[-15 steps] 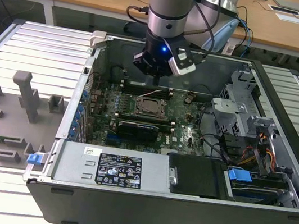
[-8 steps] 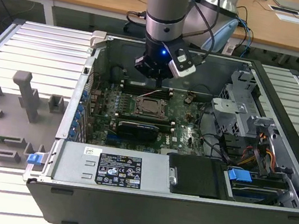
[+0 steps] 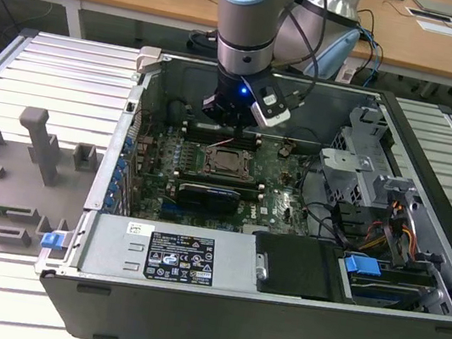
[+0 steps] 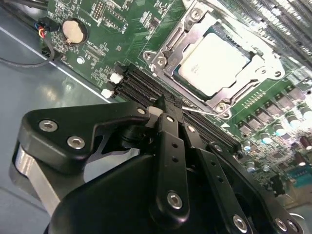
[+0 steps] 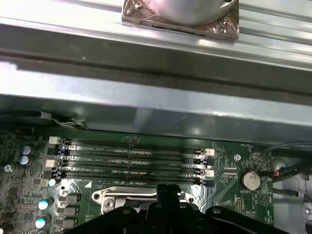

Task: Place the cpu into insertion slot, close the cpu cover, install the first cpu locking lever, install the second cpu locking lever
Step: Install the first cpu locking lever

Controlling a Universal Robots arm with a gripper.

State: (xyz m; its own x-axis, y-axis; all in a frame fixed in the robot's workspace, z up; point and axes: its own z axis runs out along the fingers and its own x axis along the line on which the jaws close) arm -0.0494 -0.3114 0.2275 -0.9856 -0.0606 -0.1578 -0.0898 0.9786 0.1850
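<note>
Working the locking lever (image 4: pixel 209 113) | gripper (image 4: pixel 164 108) jaws pinched together, holding nothing | cpu (image 4: pixel 213 63) just ahead of jaws | you press slowly

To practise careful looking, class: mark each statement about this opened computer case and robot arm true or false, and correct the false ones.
1. The small square cpu with a pale silver-grey metal top lies in the square, metal-rimmed insertion slot. True.
2. The black gripper holds the cpu above the board. False: the cpu sits in the slot, and the gripper is beside it, by the long black memory slots.
3. A round silver coin cell sits on the green circuit board. True.
4. The thin silvery metal cpu cover stands upright. False: it lies flat, framing the cpu.
</note>
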